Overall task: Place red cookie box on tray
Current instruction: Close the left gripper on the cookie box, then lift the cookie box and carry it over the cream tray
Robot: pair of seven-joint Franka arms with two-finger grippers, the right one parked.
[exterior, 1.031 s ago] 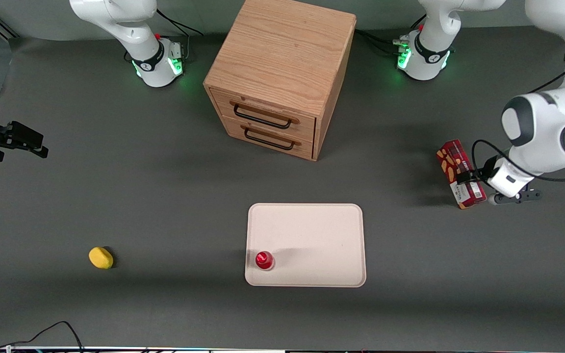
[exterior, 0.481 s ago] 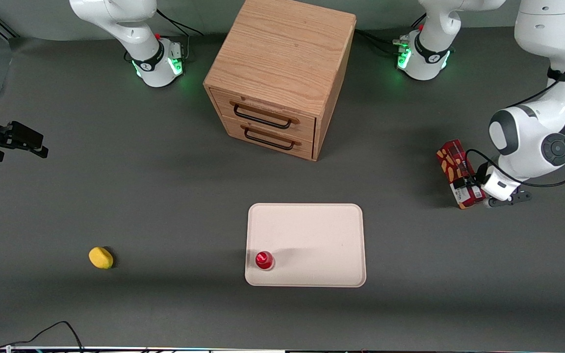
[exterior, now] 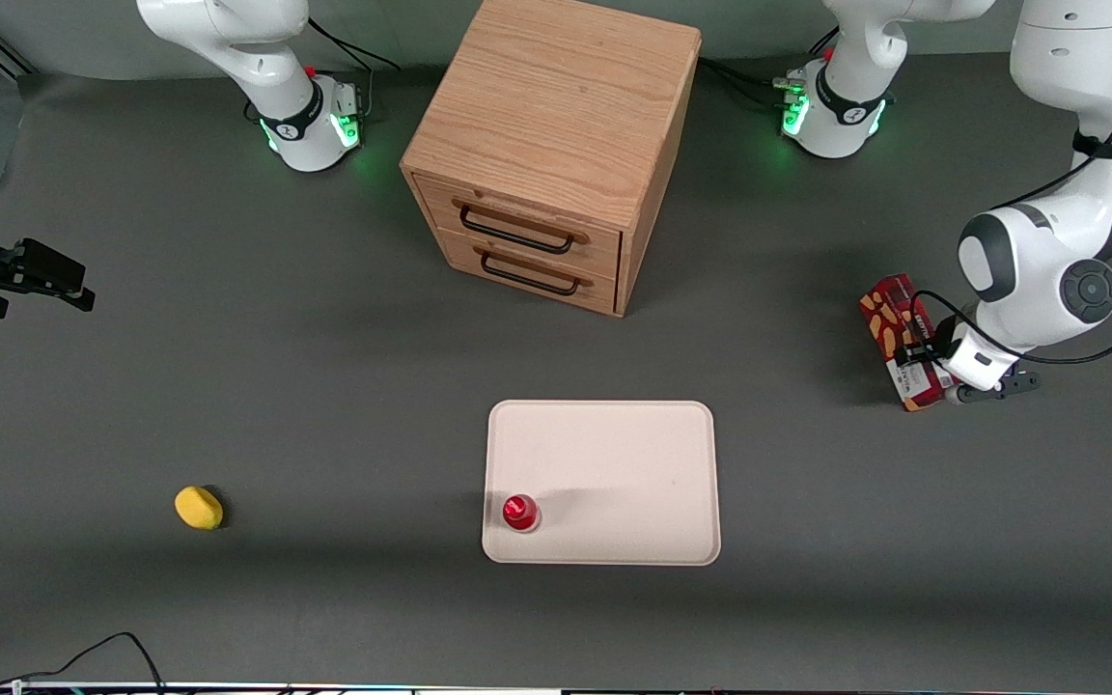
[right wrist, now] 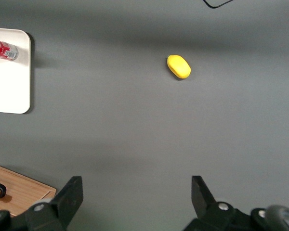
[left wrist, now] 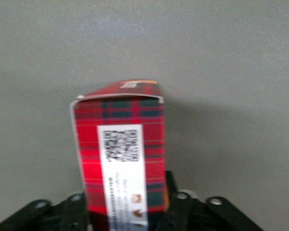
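dark grey matte table (exterior: 324,386): carries everything listed below.

light oak drawer cabinet (exterior: 556,145), two drawers with black handles: stands on the table farther from the front camera than the tray, its drawer fronts facing that camera.

flat cream-white rectangular tray (exterior: 633,473) with rounded corners and low rim: lies on the table in front of the cabinet, well apart from it; its rim also shows in the right wrist view (right wrist: 9,96).

long slim dark-red cookie box (exterior: 894,333) with orange-tan cookie pictures and a white label patch at its nearer end: lies on the table toward the working arm's end, well apart from the tray and not on it. seen close up (left wrist: 120,163), its end face is red tartan with a white code label.

left arm's gripper (exterior: 925,355), black two-finger type: low at the box's nearer half, beside its long edge. in the left wrist view (left wrist: 127,211) the box sits between the two fingers, one on each long side; whether they press the carton or stand just off it cannot be told.

small round red-capped bottle (exterior: 520,512): stands on the tray, in a corner nearest the front camera.

small yellow rounded lump (exterior: 198,507): on the table toward the parked arm's end, well apart from the tray.
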